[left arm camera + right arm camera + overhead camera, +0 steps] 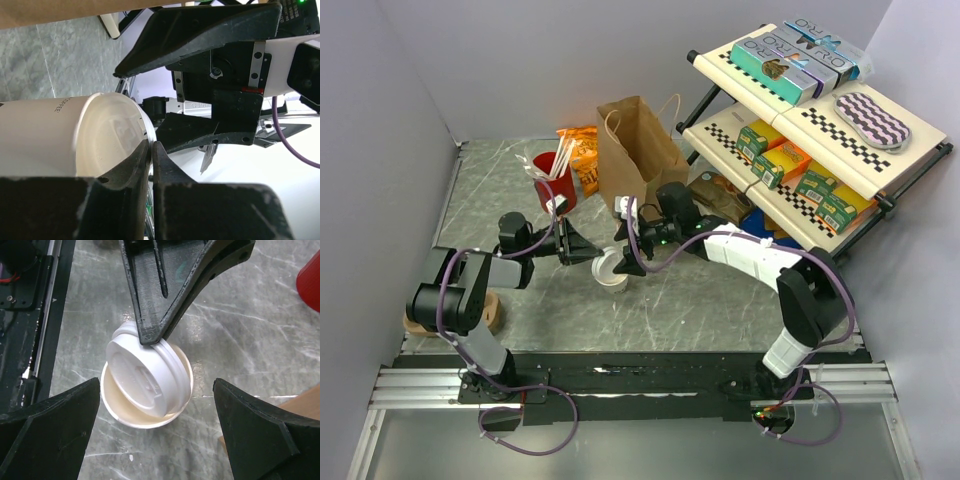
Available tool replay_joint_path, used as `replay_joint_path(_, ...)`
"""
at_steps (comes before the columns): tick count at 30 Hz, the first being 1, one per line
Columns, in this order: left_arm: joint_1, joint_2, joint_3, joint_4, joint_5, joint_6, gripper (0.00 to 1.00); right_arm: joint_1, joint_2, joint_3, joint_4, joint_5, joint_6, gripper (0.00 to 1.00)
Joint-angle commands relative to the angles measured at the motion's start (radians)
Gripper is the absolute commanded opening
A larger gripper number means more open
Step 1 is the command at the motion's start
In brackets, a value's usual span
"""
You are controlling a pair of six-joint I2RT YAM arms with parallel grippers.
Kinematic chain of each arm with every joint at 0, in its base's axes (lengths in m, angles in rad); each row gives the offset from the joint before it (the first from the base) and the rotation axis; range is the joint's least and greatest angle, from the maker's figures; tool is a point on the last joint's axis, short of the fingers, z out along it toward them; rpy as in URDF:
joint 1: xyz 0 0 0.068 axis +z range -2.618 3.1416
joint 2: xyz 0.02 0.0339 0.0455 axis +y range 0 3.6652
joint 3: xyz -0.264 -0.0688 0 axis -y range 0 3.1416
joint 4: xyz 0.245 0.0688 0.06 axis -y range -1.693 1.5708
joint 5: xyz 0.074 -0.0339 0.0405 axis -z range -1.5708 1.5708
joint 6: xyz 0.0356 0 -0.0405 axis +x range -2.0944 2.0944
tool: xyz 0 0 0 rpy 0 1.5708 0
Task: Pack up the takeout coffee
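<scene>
The takeout coffee cup point(612, 276) stands upright on the marble table in front of the brown paper bag point(638, 150). In the right wrist view the cup point(120, 411) is open at the top. Its white domed lid point(145, 380) lies tilted across the mouth. My left gripper point(150, 337) is shut on the lid's rim. It also shows in the left wrist view point(151, 145) and the top view point(600, 257). My right gripper point(155, 385) is open above the cup, one finger on each side, touching nothing. It also shows in the top view point(625, 258).
A red cup with white sticks point(555, 185) and an orange snack bag point(582, 150) stand left of the paper bag. A shelf rack of boxes point(810, 120) fills the right. A brown pulp tray point(492, 312) lies by the left arm's base.
</scene>
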Motion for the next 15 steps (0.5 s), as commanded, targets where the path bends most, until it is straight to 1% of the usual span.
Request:
replay_joint_path(1,0.004,-0.035,0.006,-0.046,0.009,0.071,0.13,0.0,0.026,0.062,0.039,-0.031,0.041,0.99)
replay_joint_path(6,0.004,-0.04,0.012,-0.084,0.009,0.092,0.19,-0.001,0.043,0.074,0.067,-0.016,0.082,0.98)
replay_joint_path(10,0.006,-0.049,0.018,-0.137,0.001,0.129,0.29,0.0,0.058,0.088,0.061,-0.019,0.116,0.97)
replay_joint_path(13,0.006,-0.049,0.018,-0.152,0.0,0.135,0.34,0.0,0.064,0.094,0.055,-0.019,0.122,0.96)
replay_joint_path(15,0.006,-0.051,0.02,-0.169,-0.002,0.144,0.35,-0.001,0.066,0.099,0.05,-0.017,0.116,0.96)
